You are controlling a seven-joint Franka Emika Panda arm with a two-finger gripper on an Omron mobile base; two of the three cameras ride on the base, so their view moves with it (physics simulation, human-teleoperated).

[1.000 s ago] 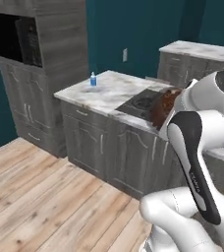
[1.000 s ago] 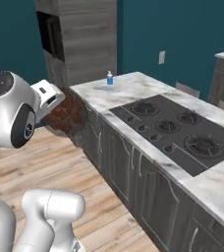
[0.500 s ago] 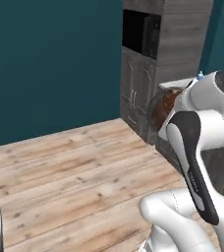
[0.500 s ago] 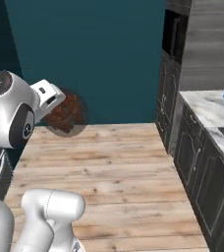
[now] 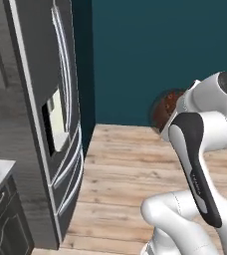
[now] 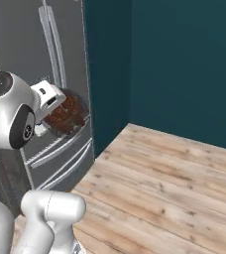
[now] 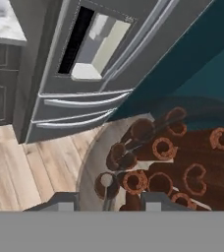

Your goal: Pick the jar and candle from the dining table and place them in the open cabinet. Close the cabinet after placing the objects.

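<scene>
Swinging away from the kitchen island that filled the left base view a second ago, the base now faces a tall steel fridge (image 5: pixel 46 124), a teal wall and bare wood floor; the jar (image 5: pixel 166 107) rides high beside the white arm, so this looks like the carry leg toward the cabinet, with the candle apparently not yet fetched.

From the right base view, the whole scene has likewise turned: the cooktop is gone and the fridge doors stand behind the jar (image 6: pixel 66 113), which hangs in the air at the gripper (image 6: pixel 53 106).

Through the hand view, the jar (image 7: pixel 173 157) sits clamped between partly closed fingertips (image 7: pixel 155 201), its reddish-brown sticks fanned out above them.
</scene>
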